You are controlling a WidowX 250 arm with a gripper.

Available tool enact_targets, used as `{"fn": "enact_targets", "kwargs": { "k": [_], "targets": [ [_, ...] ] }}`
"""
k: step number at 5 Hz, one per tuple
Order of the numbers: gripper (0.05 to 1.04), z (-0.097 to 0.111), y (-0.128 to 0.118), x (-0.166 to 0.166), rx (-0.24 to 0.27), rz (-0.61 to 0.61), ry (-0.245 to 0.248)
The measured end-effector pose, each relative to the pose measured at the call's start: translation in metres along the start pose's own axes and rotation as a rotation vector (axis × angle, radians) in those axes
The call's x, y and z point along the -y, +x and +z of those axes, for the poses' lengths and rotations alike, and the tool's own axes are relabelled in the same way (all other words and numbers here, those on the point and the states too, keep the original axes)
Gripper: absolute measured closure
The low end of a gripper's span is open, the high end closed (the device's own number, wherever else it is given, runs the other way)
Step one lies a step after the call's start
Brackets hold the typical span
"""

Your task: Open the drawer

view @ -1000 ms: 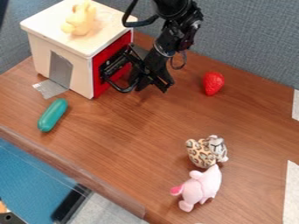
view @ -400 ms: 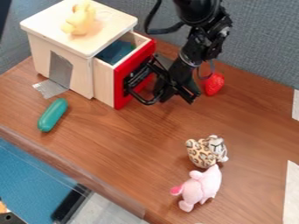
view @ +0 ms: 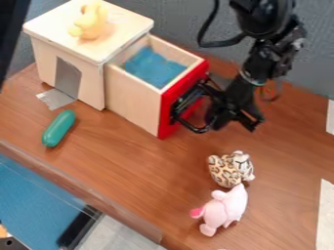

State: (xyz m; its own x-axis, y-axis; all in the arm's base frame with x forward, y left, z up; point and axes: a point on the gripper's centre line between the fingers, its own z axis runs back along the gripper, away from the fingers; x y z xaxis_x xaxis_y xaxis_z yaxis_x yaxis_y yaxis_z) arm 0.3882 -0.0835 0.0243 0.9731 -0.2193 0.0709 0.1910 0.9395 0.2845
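Black metal-and-plastic gripper point(view: 220, 117) low over the table, at the black bar handle point(view: 186, 108) of the drawer. Claw apart or together: cannot tell. Drawer point(view: 134, 100), pale wood with a flat red front, stands well out of the pale wooden box-shaped cabinet point(view: 49, 56); crumpled-looking blue material point(view: 153, 67) inside it. Yellow soft-looking toy point(view: 91, 22) on the cabinet's top. Teal rounded-end cylinder point(view: 58, 128) lies on the brown wood-grain table point(view: 130, 166), near the cabinet's side with the grey panel point(view: 68, 78). Farther out, on the gripper's near side: leopard-spotted plush toy point(view: 229, 170), with pink plush toy point(view: 223, 210) just beside it, nearer the camera.
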Motion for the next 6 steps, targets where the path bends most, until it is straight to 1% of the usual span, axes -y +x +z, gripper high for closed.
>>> {"fn": "enact_targets", "kwargs": {
  "k": [1,2,3,4,5,6],
  "targets": [
    [0.903,0.007,0.009,0.006,0.015,0.002,-0.005],
    [0.67,0.012,0.012,0.002,-0.005,0.098,-0.012],
    [0.364,0.014,0.019,-0.007,-0.032,0.218,-0.037],
    [0.107,0.018,0.02,-0.008,-0.057,0.273,-0.081],
    [0.08,0.047,0.02,-0.011,0.004,0.297,-0.209],
    [0.084,0.076,0.022,-0.027,0.066,0.315,-0.275]
  ]
}}
